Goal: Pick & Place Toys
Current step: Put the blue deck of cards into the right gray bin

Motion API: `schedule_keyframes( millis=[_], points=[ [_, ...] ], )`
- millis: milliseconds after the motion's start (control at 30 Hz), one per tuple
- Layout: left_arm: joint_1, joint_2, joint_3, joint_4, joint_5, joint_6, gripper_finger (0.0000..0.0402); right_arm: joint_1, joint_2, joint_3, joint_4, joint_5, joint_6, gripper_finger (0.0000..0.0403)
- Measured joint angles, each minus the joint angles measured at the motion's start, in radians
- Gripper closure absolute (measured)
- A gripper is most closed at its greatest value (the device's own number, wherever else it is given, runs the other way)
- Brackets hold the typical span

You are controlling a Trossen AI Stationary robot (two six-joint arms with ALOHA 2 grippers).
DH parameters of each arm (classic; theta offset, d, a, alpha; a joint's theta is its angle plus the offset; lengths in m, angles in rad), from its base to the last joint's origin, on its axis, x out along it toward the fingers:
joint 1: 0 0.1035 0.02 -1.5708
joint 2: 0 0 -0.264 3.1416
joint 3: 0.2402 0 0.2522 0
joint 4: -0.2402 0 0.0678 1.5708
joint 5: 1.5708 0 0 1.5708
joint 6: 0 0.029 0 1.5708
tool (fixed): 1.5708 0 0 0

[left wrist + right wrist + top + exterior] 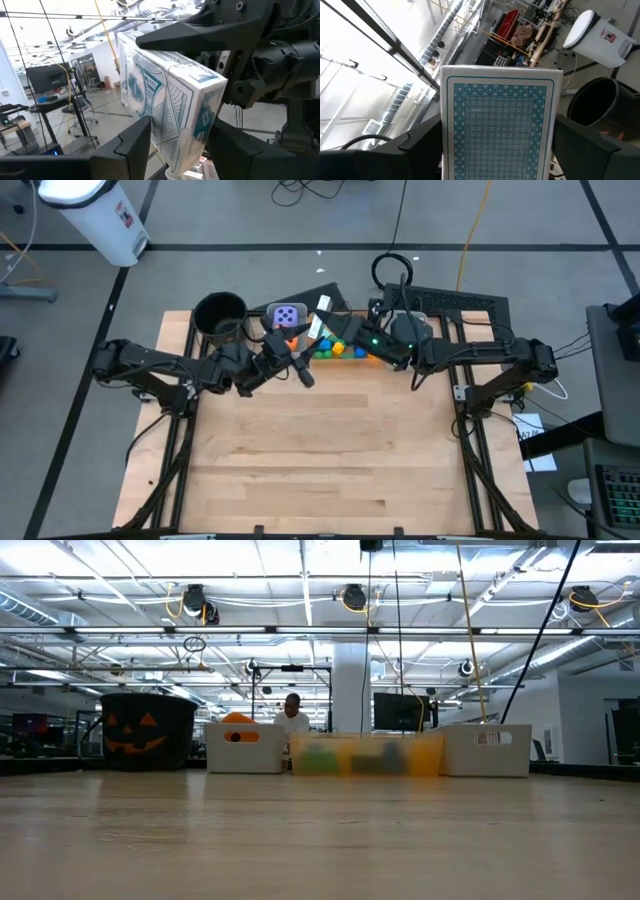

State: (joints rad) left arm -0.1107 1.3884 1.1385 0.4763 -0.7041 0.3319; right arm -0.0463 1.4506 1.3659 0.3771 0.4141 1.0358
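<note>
Both grippers are at one thing: a teal-patterned card box (170,100), which the left gripper (175,145) is about to pinch across its narrow thickness while the right gripper (497,150) holds it across its broad patterned face (500,130). In the high view the two arms meet at the far edge of the table (320,450), the box showing as a small white sliver (318,330) lifted between them, just above the row of bins. This looks like a hand-over in mid-air, with each pair of fingers taking a different pair of faces so that neither blocks the other; which arm is meant to let go I cannot tell. Beneath and beside them a purple dotted die (288,315) sits in the grey bin (262,311), and coloured bricks (338,350) lie in the orange bin (365,755) near the right arm. The round black pot (219,313) stands at the far left corner, well apart from the box. From table height neither gripper shows, only the bins and the pot (147,730) along the far edge.
</note>
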Motion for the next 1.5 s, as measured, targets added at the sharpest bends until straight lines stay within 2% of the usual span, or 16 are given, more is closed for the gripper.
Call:
schedule_keyframes(
  millis=[533, 900, 1167, 1500],
  points=[
    [0.0, 0.0, 0.0, -0.001, -0.028, 0.046, 0.0219, -0.001, 0.0, 0.0, -0.004, 0.0, -0.008, 0.0102],
    [0.0, -0.001, 0.0, 0.001, -0.047, 0.056, 0.0328, -0.002, -0.002, 0.0, -0.003, 0.011, -0.008, 0.0102],
    [0.0, -0.001, 0.0, 0.001, -0.056, 0.057, 0.0319, -0.002, -0.002, 0.001, 0.0, 0.005, -0.031, 0.0097],
    [-0.004, 0.0, 0.041, -0.013, -0.08, 0.097, 0.0332, -0.012, -0.002, 0.002, 0.023, -0.008, -0.031, 0.0084]
  ],
)
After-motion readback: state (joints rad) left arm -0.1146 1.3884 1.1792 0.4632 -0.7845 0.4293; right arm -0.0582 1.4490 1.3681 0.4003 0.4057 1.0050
